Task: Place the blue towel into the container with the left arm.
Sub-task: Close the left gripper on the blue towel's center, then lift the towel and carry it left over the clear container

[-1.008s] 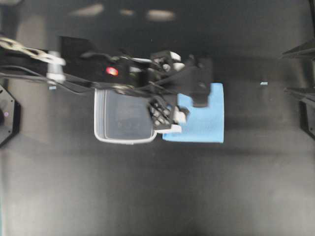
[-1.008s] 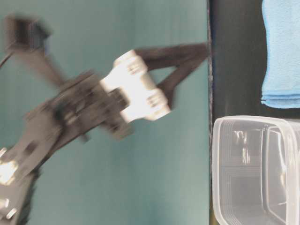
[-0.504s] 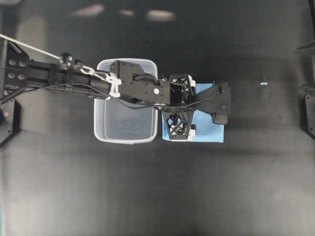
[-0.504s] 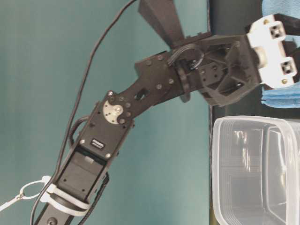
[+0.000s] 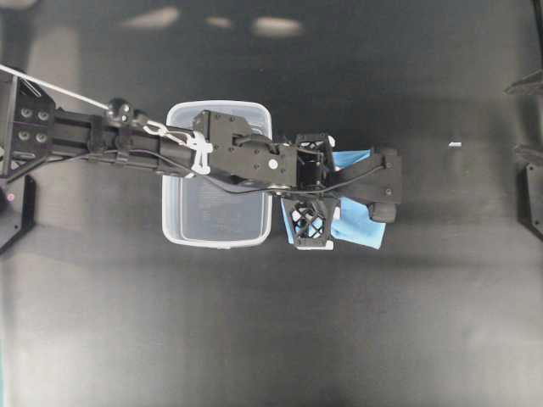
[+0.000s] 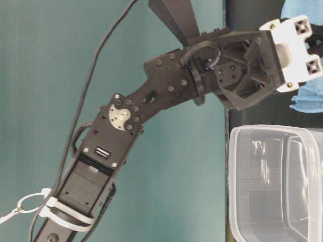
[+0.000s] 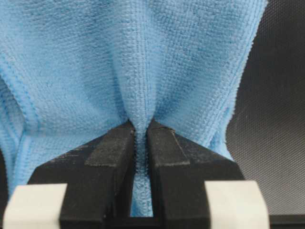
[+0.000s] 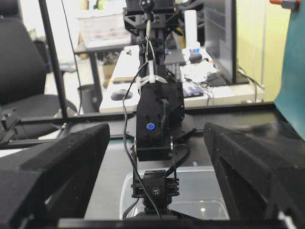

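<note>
Two arms belong to your rig, and going from left to right in the overhead view you meet the left arm (image 5: 127,140) first, stretched from the left edge across the container (image 5: 218,175). That clear tub sits on the black table (image 5: 271,322) with the arm's forearm passing over its far half. Just right of the tub, the left gripper (image 7: 140,136) is pressed together on a ridge of the blue towel (image 5: 356,222), and your left wrist view shows the cloth (image 7: 143,62) bunched into a fold between the two black fingers (image 7: 112,157). The towel lies beside the container, outside it, rumpled under the gripper. Farther right, your right gripper (image 8: 157,179) stands spread wide at the table's edge, holding nothing.
</note>
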Controlling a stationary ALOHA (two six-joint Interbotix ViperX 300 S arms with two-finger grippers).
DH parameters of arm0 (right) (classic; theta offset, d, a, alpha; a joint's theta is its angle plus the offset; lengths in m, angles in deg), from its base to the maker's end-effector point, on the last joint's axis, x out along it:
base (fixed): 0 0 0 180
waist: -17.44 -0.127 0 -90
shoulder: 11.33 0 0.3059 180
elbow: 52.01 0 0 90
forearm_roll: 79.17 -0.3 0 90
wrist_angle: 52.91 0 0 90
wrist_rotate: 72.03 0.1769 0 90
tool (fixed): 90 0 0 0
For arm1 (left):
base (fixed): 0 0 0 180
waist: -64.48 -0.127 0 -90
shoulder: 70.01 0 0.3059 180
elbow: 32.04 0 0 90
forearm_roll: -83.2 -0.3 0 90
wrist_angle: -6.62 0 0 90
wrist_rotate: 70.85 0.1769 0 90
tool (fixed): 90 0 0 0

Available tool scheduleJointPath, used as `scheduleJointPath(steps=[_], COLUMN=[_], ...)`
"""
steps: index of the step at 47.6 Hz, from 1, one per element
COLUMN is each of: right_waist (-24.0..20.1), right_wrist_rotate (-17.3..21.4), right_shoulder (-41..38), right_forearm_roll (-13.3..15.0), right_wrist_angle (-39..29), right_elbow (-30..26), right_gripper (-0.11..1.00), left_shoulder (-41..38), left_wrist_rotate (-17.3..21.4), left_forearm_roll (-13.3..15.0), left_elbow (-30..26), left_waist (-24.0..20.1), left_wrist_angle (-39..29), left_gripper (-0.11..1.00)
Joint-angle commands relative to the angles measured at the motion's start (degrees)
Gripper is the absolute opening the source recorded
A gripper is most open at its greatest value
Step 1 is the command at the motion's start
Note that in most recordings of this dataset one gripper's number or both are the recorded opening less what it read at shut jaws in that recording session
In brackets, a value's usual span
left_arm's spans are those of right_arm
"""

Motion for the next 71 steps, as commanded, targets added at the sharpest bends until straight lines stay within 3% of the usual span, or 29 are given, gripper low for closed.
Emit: scheduleJointPath(steps=[1,10,18,26,36,41,50,71], right_waist=[0.1,0.1,0.1,0.3,1.1,1.4,1.6,1.7], right_wrist_rotate=[0.0,0.0,-0.1,-0.1,0.0,0.0,0.4,0.5], right_shoulder=[-0.4,-0.2,-0.1,-0.1,-0.1,-0.1,-0.2,-0.3], right_forearm_roll=[-0.2,-0.2,-0.2,-0.2,-0.2,-0.2,-0.2,-0.2], right_wrist_angle=[0.3,0.3,0.3,0.3,0.4,0.4,0.3,0.2], right_elbow=[-0.4,-0.4,-0.4,-0.4,-0.1,-0.2,0.1,0.3], right_gripper=[0.77,0.77,0.77,0.77,0.77,0.77,0.77,0.77], left_shoulder=[3.3,11.3,20.6,30.0,37.4,38.5,38.2,34.8], left_wrist_rotate=[0.1,0.0,-0.1,-0.1,-0.1,0.0,0.0,0.7], left_forearm_roll=[-0.1,-0.2,-0.2,-0.2,-0.2,-0.2,-0.2,-0.2], left_elbow=[-1.8,-2.8,0.4,8.2,21.9,26.7,30.6,32.4], left_waist=[0.2,0.2,-0.1,-0.7,-2.0,-2.6,-3.3,-3.5], left_wrist_angle=[-0.3,-6.8,-13.4,-15.5,-13.7,-10.0,-5.9,-2.2], left_gripper=[0.05,0.05,0.05,0.05,0.05,0.05,0.05,0.05])
